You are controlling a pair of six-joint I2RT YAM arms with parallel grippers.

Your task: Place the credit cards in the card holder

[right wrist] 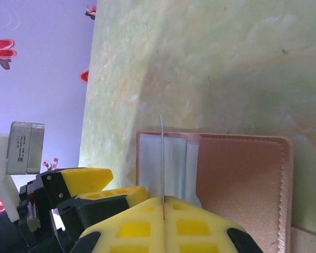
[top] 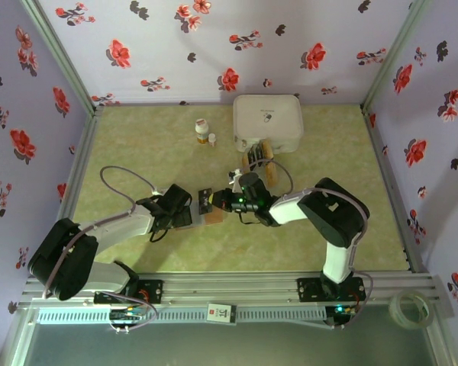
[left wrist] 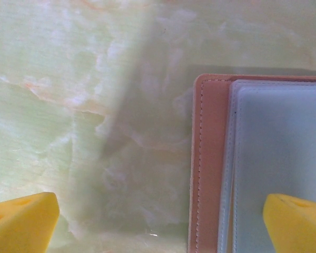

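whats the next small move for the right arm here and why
Probably ease the card down toward the grey inner side of the card holder: the right gripper is shut on it, edge-on over the open holder, while the left gripper stands open at the holder's edge.

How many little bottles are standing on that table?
2. A small bottle stands just left of the white box; a tinier bottle stands beside it, toward the box. More may be hidden.

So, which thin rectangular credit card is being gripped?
The edge-on card pinched by the right gripper over the reddish-brown leather wallet; the others lie by the white box.
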